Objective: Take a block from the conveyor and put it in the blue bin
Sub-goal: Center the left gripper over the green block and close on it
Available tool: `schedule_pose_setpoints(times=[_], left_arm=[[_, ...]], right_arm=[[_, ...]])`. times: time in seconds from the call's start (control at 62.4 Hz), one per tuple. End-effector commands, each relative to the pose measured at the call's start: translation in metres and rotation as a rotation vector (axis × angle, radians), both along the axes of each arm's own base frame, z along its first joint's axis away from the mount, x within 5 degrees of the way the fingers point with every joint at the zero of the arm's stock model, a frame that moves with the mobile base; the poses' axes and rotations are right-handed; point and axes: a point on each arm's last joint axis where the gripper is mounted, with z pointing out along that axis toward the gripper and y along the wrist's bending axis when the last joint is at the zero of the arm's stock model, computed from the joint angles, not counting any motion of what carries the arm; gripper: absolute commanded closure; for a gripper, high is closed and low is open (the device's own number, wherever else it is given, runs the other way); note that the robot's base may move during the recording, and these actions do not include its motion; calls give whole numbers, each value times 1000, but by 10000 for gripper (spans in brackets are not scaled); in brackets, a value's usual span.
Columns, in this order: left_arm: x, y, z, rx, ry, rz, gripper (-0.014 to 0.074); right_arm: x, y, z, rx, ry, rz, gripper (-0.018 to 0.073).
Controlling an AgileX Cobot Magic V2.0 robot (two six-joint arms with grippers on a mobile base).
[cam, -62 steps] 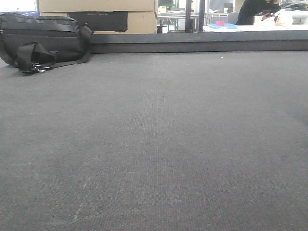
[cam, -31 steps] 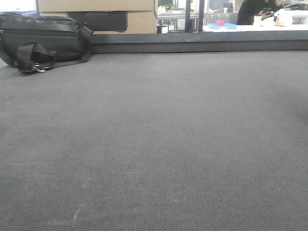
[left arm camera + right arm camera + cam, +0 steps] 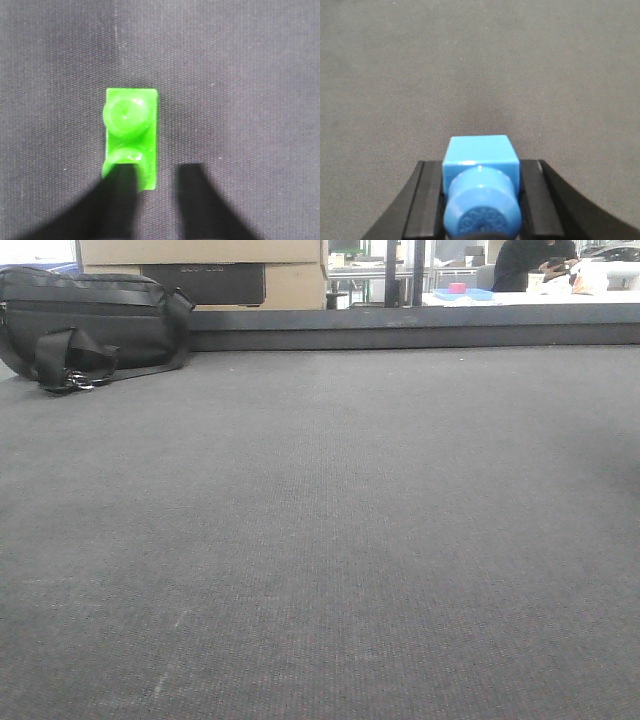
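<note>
A green block (image 3: pixel 131 125) with two round studs lies on the dark grey woven conveyor (image 3: pixel 240 75). My left gripper (image 3: pixel 157 200) is open above it. Its left finger (image 3: pixel 120 205) overlaps the block's near stud, and the right finger stands on bare belt to the block's right. My right gripper (image 3: pixel 481 172) is shut on a blue block (image 3: pixel 480 155), held between the black pads above the conveyor (image 3: pixel 470 65). Neither gripper nor either block shows in the front view, only the conveyor surface (image 3: pixel 320 540). No blue bin shows close by.
A black bag (image 3: pixel 90 325) lies on the belt's far left, by the raised dark edge rail (image 3: pixel 420 335). Cardboard boxes (image 3: pixel 200 260) stand behind it. A blue tray with a pink object (image 3: pixel 460 292) and a seated person (image 3: pixel 535 262) are far back.
The person at the back has shifted slightly. The belt, bag and rail look the same.
</note>
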Motion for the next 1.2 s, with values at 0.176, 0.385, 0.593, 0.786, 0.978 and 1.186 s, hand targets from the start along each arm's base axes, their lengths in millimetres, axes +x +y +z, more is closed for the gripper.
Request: schedule_pose_setpoints(times=[0.176, 0.385, 0.593, 0.786, 0.978, 1.186], left_arm=[[7, 1, 6, -6, -87, 3, 167], [18, 22, -13, -16, -55, 81, 177], [21, 19, -22, -29, -21, 63, 177], [22, 4, -24, -31, -19, 17, 177], [21, 15, -26, -34, -27, 73, 177], [24, 17, -36, -41, 16, 84, 177]], right_arm=[[-1, 0, 5, 20, -29, -3, 721], [-2, 2, 5, 46, -27, -1, 721], [-1, 1, 5, 46, -29, -1, 721], [-1, 1, 5, 46, -29, -1, 721], [-3, 2, 3, 45, -6, 1, 721], [-4, 2, 2, 45, 16, 3, 721]])
